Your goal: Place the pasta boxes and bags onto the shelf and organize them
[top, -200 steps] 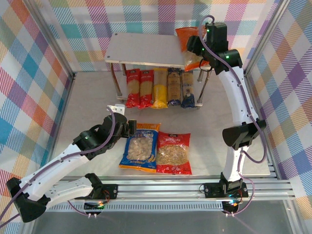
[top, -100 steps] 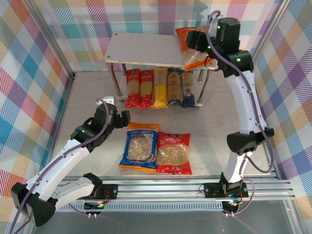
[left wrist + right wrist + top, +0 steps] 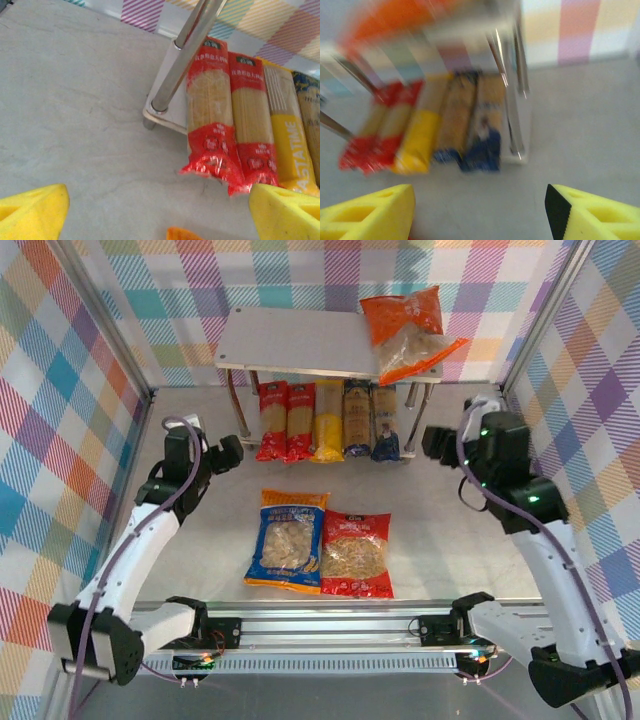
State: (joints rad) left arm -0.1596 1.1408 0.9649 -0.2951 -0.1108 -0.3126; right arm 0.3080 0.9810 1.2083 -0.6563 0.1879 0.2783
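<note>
The left gripper [image 3: 157,202] has its yellow foam pads [image 3: 31,216] spread wide at the two lower corners of the left wrist view, with nothing between them. In the top view it [image 3: 226,452] sits left of centre, pointing at the left end of the two-tier shelf of light-grey boards on thin metal legs [image 3: 295,340].

The right gripper [image 3: 480,205] also has its yellow pads [image 3: 592,212] far apart and empty. From above it [image 3: 437,439] is at the right of the frame, just right of the shelf.

Five long narrow spaghetti packs lie side by side on the lower board, long axes running top to bottom of the top view. From the left they are two red packs [image 3: 272,422] [image 3: 299,422], a yellow pack [image 3: 329,423] and two clear-fronted packs with dark blue ends [image 3: 357,418] [image 3: 385,421].

In the left wrist view the yellow pack [image 3: 289,140] bears lengthwise letters reading "ASTATIME". The red packs [image 3: 210,117] carry white characters too small to read. The right wrist view is blurred.

An orange pillow bag [image 3: 405,328] lies tilted on the top board's right end, overhanging its edge. A blue-and-orange pillow bag [image 3: 288,545] and a red pillow bag [image 3: 355,553] lie flat, touching, on the grey table [image 3: 200,530] at frame centre, long axes top to bottom.
</note>
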